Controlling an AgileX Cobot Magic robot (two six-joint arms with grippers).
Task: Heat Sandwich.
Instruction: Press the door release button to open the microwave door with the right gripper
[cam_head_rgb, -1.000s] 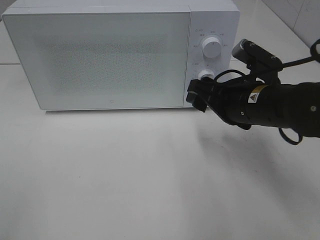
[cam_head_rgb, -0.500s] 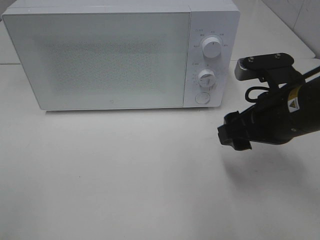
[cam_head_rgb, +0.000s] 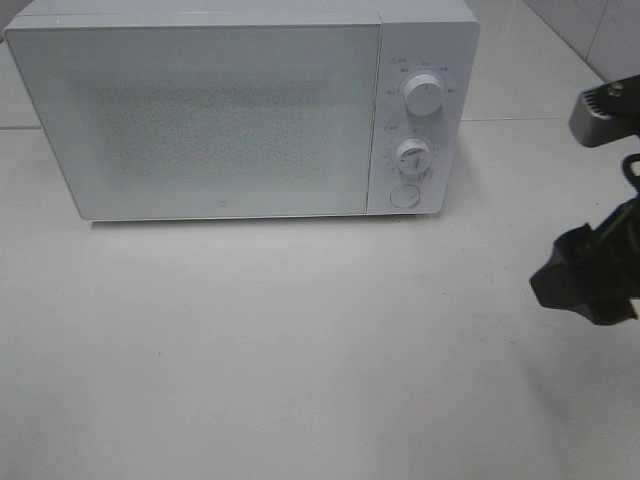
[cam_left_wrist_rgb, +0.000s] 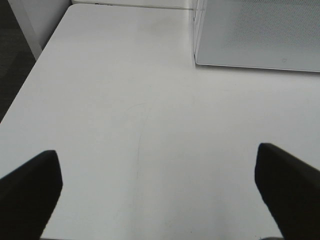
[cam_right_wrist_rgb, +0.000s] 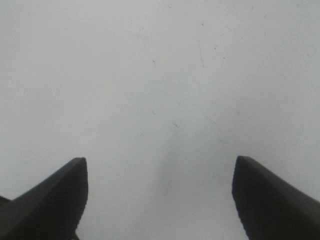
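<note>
Sandwich out of view: a closed white microwave (cam_head_rgb: 240, 110) along the far edge of the table (cam_head_rgb: 300, 350) hides whatever is inside. The right gripper (cam_right_wrist_rgb: 160, 160) hangs near the right edge and the left gripper (cam_left_wrist_rgb: 156, 149) toward the left edge, both with fingers spread wide and empty. The sandwich is probably soft, light and easily crushed, so it is likely best lifted gently from beneath, not pinched at the bread.

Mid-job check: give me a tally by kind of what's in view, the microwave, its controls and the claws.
Microwave: 1
Knobs: 2, upper knob and lower knob
Round button: 1
Claws: 2, left claw and right claw, both open
Total: 6
</note>
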